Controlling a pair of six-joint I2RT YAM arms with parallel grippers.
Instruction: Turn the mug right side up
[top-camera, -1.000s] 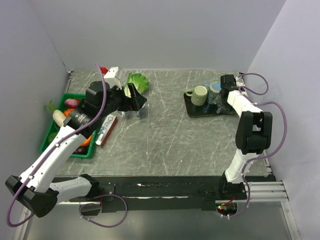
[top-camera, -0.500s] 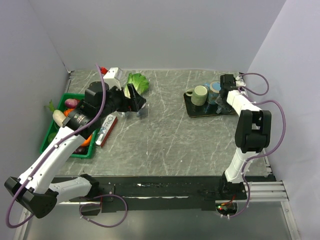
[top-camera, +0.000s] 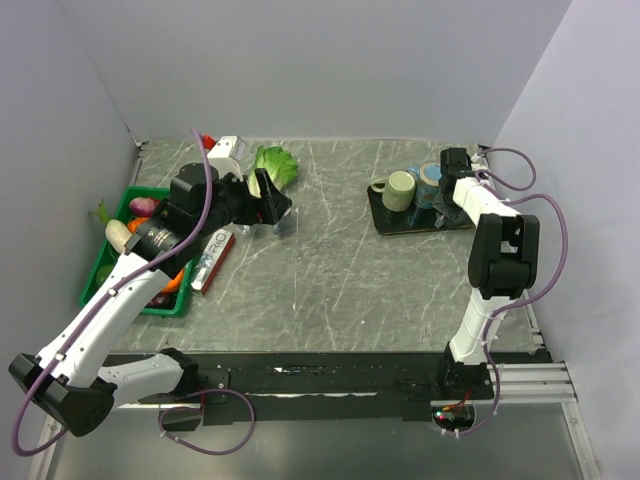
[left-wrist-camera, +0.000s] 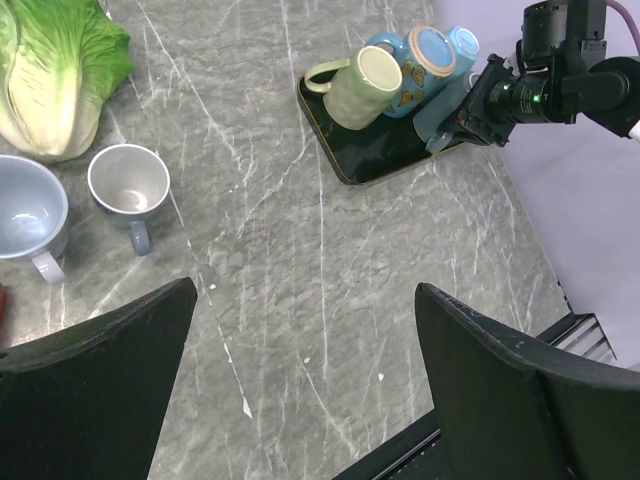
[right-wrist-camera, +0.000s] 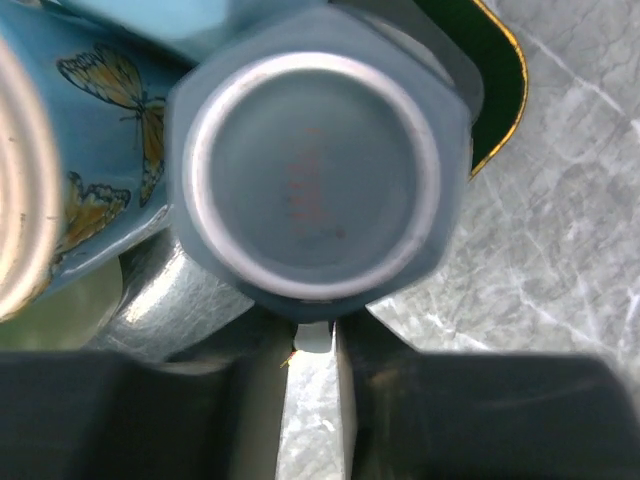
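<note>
1. Right wrist view: the blue mug stands base-up on the black tray, right at the tips of the right gripper. Its fingers are nearly together; I cannot tell whether they are pinching the mug.
2. A butterfly mug crowds the blue mug's left side.
3. The blue mug is glazed, with a faceted base; the tray is gold-rimmed.
4. The left gripper is spread wide and empty.

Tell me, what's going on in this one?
The right gripper is down at the dark tray, its fingers nearly together at the edge of a grey-blue mug that sits base up. Whether it actually grips the mug cannot be told. The mug is not yet turned over. The left gripper hangs open over the table, holding nothing.
</note>
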